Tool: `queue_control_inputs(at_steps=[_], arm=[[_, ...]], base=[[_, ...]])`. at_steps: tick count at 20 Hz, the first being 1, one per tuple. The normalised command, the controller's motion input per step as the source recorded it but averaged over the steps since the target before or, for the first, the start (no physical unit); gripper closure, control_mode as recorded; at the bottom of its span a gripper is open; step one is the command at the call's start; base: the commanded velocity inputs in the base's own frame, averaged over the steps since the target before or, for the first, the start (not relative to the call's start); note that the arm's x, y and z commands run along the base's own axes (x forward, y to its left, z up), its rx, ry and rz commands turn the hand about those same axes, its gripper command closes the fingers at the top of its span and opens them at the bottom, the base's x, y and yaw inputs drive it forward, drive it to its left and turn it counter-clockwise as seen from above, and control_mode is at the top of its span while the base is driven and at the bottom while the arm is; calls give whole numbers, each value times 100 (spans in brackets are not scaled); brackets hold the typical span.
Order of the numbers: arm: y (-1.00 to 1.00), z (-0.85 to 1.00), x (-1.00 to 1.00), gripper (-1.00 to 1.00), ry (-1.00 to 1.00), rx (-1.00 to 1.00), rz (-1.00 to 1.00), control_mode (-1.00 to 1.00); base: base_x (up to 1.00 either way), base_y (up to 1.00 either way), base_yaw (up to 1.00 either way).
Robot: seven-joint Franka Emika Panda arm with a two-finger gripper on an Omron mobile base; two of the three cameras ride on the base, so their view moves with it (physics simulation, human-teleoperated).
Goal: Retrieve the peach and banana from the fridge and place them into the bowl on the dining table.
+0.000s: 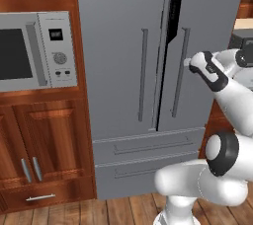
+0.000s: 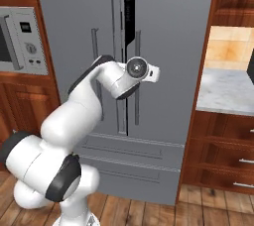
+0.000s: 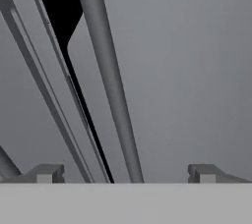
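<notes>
Left base view: my gripper (image 1: pixel 188 63) sits mid-right at the fridge (image 1: pixel 118 46) handle (image 1: pixel 181 71), door shut. Right base view: fruit not fetched. Hand view: fingers (image 3: pixel 47 173) spread wide, handle between them, ungripped.

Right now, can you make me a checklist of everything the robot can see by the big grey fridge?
Surface: wooden plank floor in front of the fridge; a marbled counter to the right.
Job's things: fridge with its right door shut, a black display panel showing near the top; left door shut. No fruit or bowl seen.
Clutter: nothing seen.
Grippers: gripper open, its fingertips on either side of the right door's handle, not closed on it.
Cables: nothing seen.
Surroundings: built-in microwave to the left, reddish wood cabinets below it, fridge drawers at the bottom.
</notes>
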Motion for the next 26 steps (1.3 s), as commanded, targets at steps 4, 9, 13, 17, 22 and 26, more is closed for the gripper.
queue_control_inputs(at_steps=[4, 9, 13, 17, 22, 26], arm=[[2, -3, 23, -100, -15, -2, 0, -100], [-1, 0, 54, -100, 7, 2, 0, -100], [-1, 0, 59, -100, 10, 2, 0, -100], [-7, 0, 60, -100, 8, 2, 0, -100], [-25, 0, 79, -100, 6, 2, 0, -100], [-28, -13, 95, 100, 0, 1, 2, -100]], base=[[0, 0, 0], [0, 0, 0], [0, 0, 0], [0, 0, 0], [0, 0, 0], [0, 0, 0]])
